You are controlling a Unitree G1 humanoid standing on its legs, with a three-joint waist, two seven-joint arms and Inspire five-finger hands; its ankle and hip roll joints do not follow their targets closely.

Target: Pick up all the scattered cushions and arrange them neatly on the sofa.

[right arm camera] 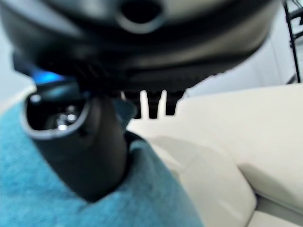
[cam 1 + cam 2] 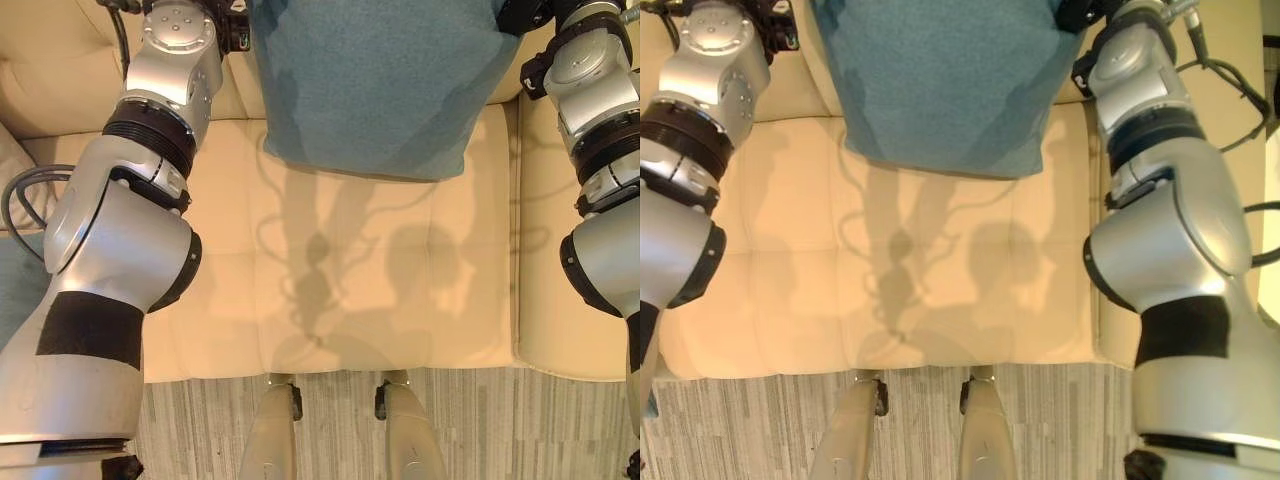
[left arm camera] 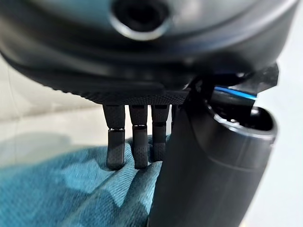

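Nearest me, striped floor (image 2: 480,420) runs up to the front edge of the cream sofa (image 2: 330,290), whose seat is bare in the middle. Further back, a teal cushion (image 2: 375,80) is held between both arms, its lower edge just over the rear of the seat, its upper part against the backrest. The left hand (image 3: 137,142) has its fingers (image 3: 116,146) pressed onto the fabric with the thumb folded in beside them, pinching one side; the right hand (image 1: 85,151) clamps the other side, thumb dug into the cloth. At the far left, another teal patch (image 2: 15,290) peeks out. It looks like the placing step: next, settle the cushion upright against the backrest, then let go evenly.
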